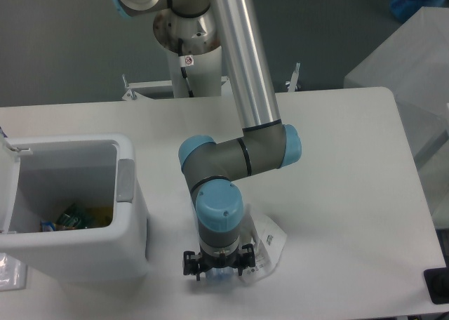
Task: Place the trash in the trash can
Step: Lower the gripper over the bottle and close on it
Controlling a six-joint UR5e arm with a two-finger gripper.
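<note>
Hand (219, 268) low over bottle (219, 272) beside wrapper (263, 246); jaws open. Risk: round bottle rolls away, or wrapper snags.

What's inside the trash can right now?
The trash can stands open. At its bottom lies some green and yellow packaging with a bit of blue beside it. The near wall hides the rest of the floor, so more could lie there.
</note>
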